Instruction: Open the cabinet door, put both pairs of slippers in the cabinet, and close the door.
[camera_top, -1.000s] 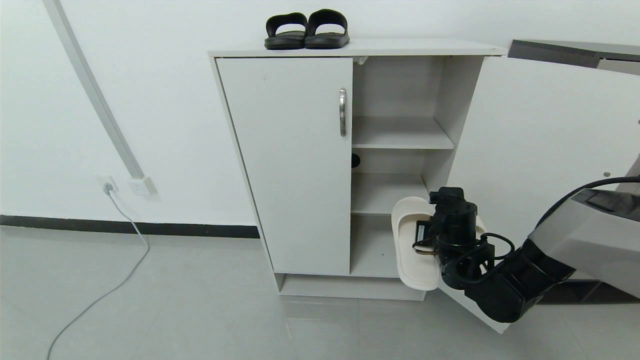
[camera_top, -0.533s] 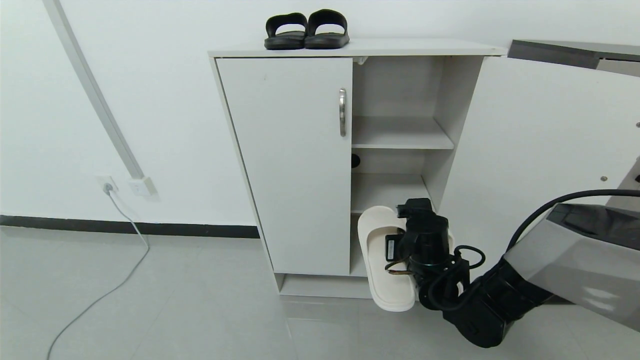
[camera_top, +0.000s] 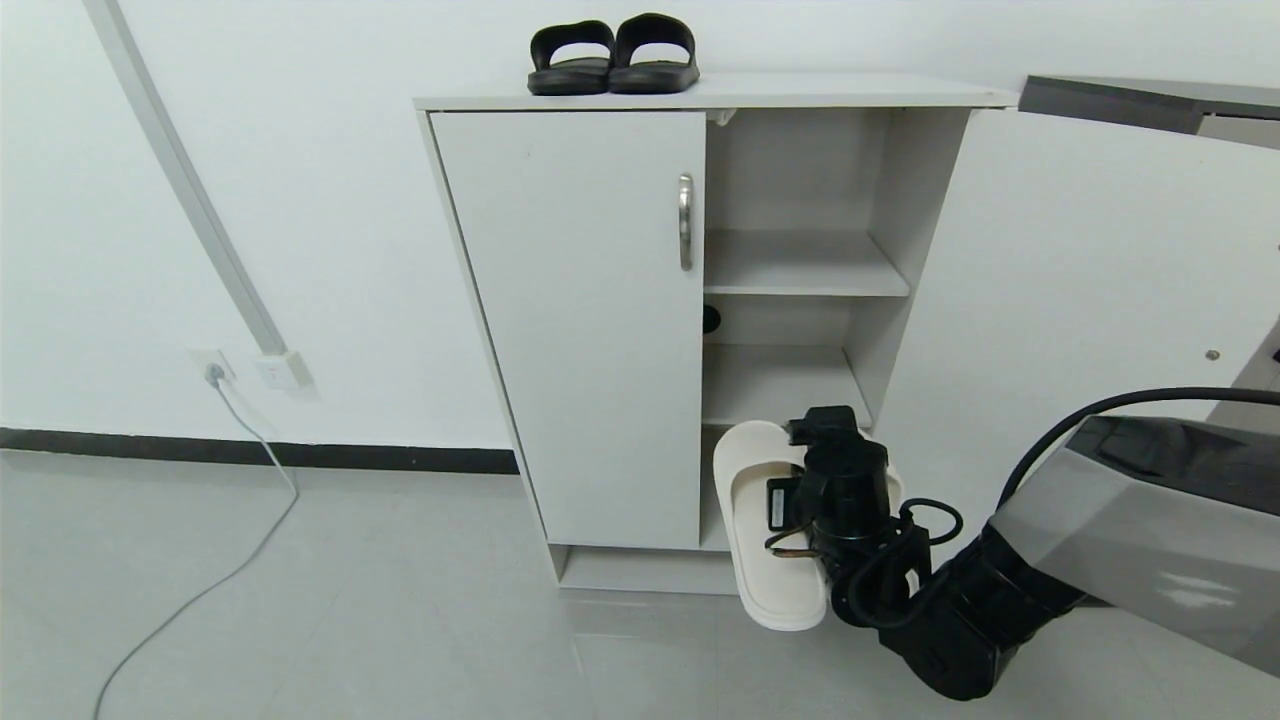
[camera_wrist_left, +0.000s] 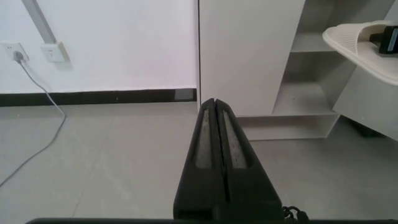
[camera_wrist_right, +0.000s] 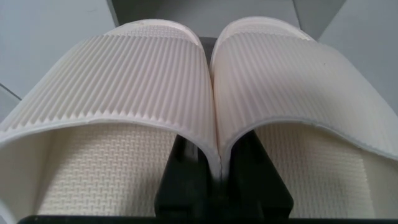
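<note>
White slippers (camera_top: 752, 560) in the right claw (camera_top: 818, 432) have shifted left and lower.

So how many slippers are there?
4. Two black slippers sit on the cabinet top; two white slippers are pinched in the right gripper before its open side. The shut door may hide more.

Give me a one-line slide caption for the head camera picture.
The right end effector holds white slippers before the cabinet with one door open; black slippers sit on top.
</note>
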